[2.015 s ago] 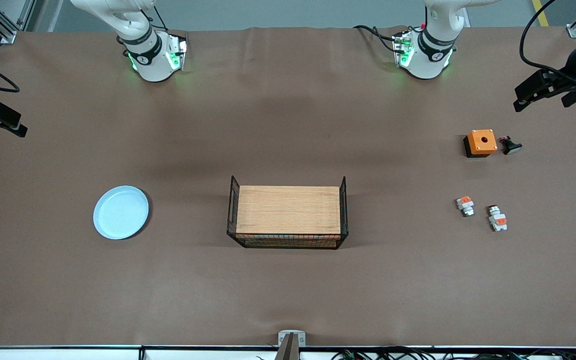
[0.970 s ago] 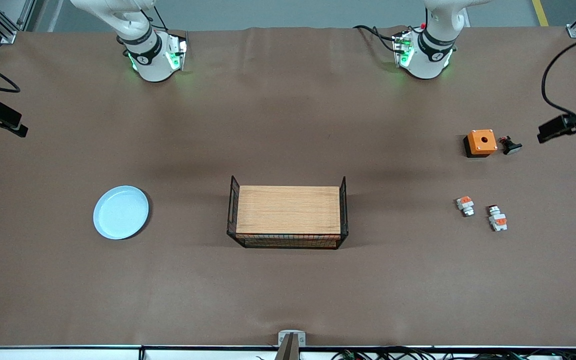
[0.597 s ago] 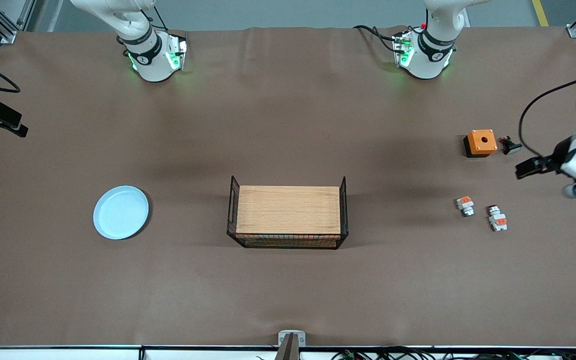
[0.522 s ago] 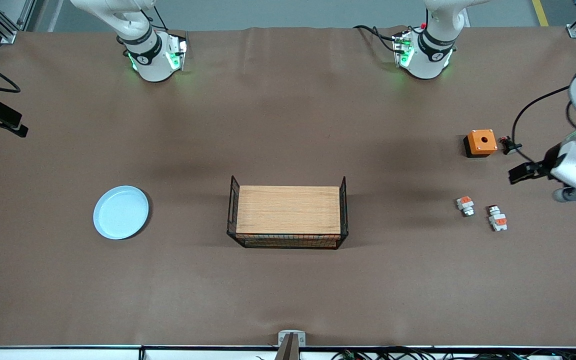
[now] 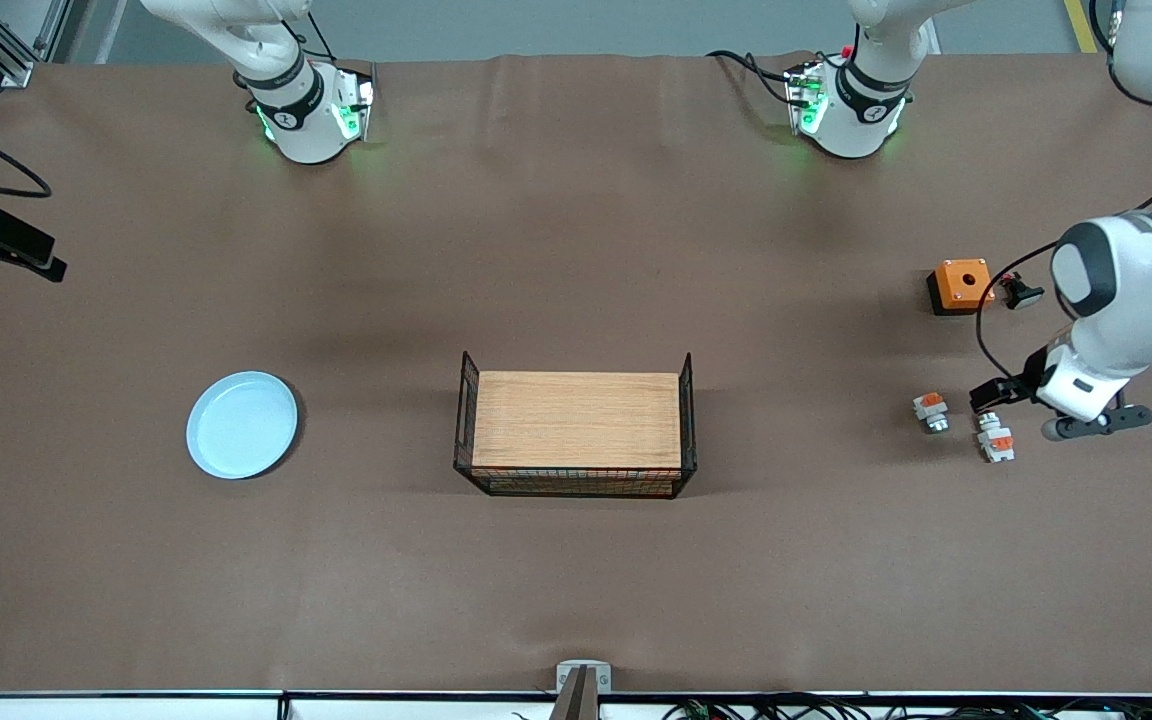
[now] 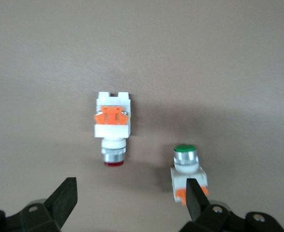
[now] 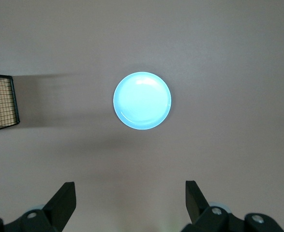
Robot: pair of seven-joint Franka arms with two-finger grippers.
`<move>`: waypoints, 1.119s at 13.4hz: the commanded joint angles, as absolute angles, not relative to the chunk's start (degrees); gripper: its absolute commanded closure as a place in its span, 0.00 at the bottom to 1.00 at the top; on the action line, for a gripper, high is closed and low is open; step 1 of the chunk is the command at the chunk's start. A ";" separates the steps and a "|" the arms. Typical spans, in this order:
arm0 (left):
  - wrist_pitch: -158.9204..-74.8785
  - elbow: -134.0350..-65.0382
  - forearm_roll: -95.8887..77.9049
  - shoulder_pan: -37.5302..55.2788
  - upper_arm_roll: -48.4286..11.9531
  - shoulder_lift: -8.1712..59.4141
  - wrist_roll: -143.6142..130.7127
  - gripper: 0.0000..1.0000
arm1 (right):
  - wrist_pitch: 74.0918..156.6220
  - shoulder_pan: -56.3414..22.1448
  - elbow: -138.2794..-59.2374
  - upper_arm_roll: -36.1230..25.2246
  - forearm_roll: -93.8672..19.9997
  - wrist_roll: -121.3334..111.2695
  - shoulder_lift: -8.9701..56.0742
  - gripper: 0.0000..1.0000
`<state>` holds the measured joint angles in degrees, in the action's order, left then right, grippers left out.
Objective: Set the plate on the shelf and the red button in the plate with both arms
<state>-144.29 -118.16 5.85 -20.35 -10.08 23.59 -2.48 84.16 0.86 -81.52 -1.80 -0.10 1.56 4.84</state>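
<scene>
The pale blue plate (image 5: 242, 424) lies on the table toward the right arm's end; it also shows in the right wrist view (image 7: 142, 100). The red button (image 5: 994, 437) lies toward the left arm's end, white with an orange middle and a red-tipped silver end (image 6: 112, 128). My left gripper (image 6: 129, 200) (image 5: 1066, 415) is open and empty, low over the table just beside the red button. My right gripper (image 7: 129, 203) is open and empty, high above the table with the plate in its view. Only its dark edge shows in the front view (image 5: 11, 250).
A wooden tray with black wire ends (image 5: 576, 420) stands mid-table. A stubbier white-and-orange piece with a green cap (image 5: 930, 410) lies beside the red button (image 6: 187, 169). An orange box with a round hole (image 5: 960, 285) and a small black part (image 5: 1021, 291) lie farther from the front camera.
The left arm has swung from the table's end past the orange box and come down beside the red button. The right arm has shifted only slightly. Nothing on the table moved.
</scene>
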 commanded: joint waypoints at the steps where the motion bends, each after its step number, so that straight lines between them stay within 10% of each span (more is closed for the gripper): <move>1: -145.28 -114.71 6.50 -21.09 -10.20 27.50 -2.20 0.04 | 90.76 1.84 -88.30 -1.41 0.88 0.97 5.45 0.00; 11: -145.28 -106.70 9.14 -22.50 -10.11 36.12 -2.37 0.15 | 116.87 6.32 -103.97 -1.41 0.88 0.44 18.87 0.00; 15: -145.28 -105.82 9.14 -22.94 -10.19 37.26 -2.37 0.39 | 124.26 8.96 -103.54 -1.41 0.70 -3.24 26.53 0.00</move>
<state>-145.54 -107.38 7.76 -22.51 -10.00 36.22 -2.48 122.38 7.42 -104.74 -2.13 -0.02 -1.00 24.05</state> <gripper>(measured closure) 0.238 0.000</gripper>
